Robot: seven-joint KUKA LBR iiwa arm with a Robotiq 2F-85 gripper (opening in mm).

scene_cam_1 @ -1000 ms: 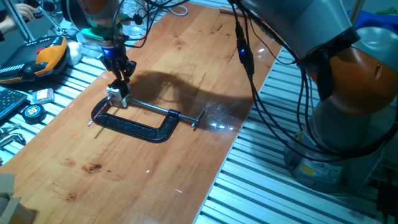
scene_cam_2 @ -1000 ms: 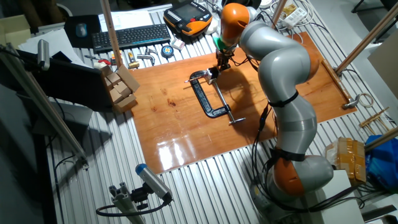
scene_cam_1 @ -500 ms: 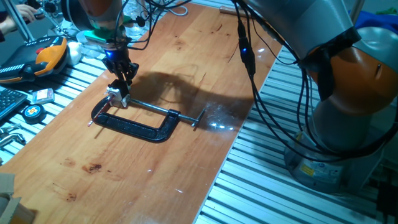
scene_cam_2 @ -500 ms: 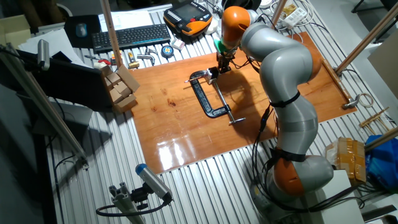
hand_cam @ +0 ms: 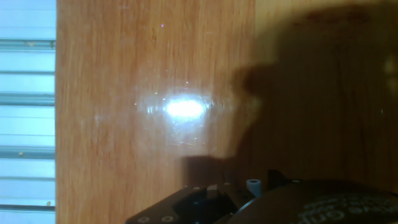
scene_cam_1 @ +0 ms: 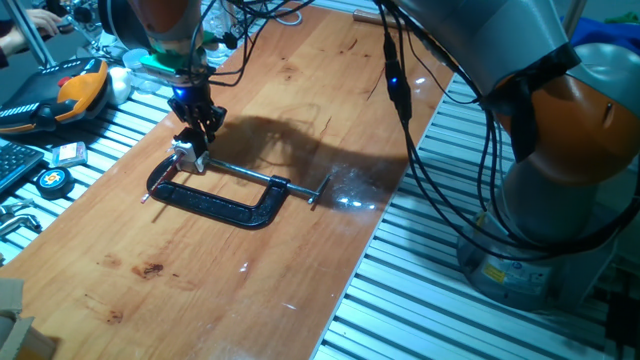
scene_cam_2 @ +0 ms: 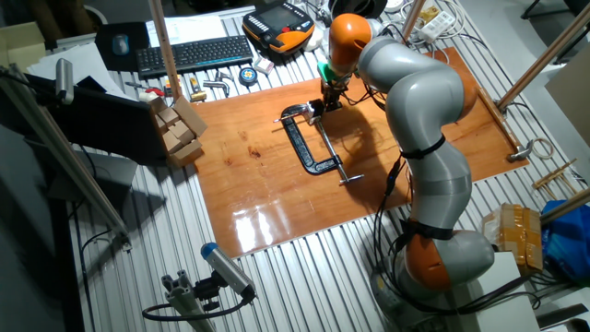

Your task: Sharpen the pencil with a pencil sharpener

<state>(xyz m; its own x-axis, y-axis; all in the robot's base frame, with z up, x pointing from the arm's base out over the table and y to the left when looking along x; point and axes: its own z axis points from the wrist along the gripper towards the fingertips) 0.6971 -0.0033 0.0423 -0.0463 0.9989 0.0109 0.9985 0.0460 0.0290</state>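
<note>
A wooden bench [scene_cam_1: 260, 250] fills the middle of both fixed views, with ribbed metal surface showing on either side of it. A large black C-clamp [scene_cam_1: 215, 200] lies flat near the bench's far-left part, its steel screw rod [scene_cam_1: 255, 178] running toward the middle of the board and ending in a small cross handle [scene_cam_1: 320, 190].

The robot arm reaches over the bench from the right. Its end effector [scene_cam_1: 196, 140] points down at the jaw end of the clamp. The dark fingers [scene_cam_1: 203, 122] are partly open, but the view is too small to tell for certain whether anything is held. Directly under the fingertips sits the pencil sharpener [scene_cam_1: 186, 154], a small silvery block, seated at the clamp's jaw end. In the other fixed view the end effector [scene_cam_2: 323, 103] stands at the same spot above the clamp [scene_cam_2: 309, 148].

The bench is open toward the near edge and to the right of the clamp, with bare wood all around the screw handle. Cables [scene_cam_1: 420, 160] hang from the arm over the right edge. Off the left edge lie an orange and black handheld unit [scene_cam_1: 70, 90], a tape measure [scene_cam_1: 50, 180] and a keyboard [scene_cam_2: 189, 53].

The hand view shows only bare wood, ribbed metal along the left edge, a bright glare spot, the arm's shadow, and dark hardware along the bottom.
</note>
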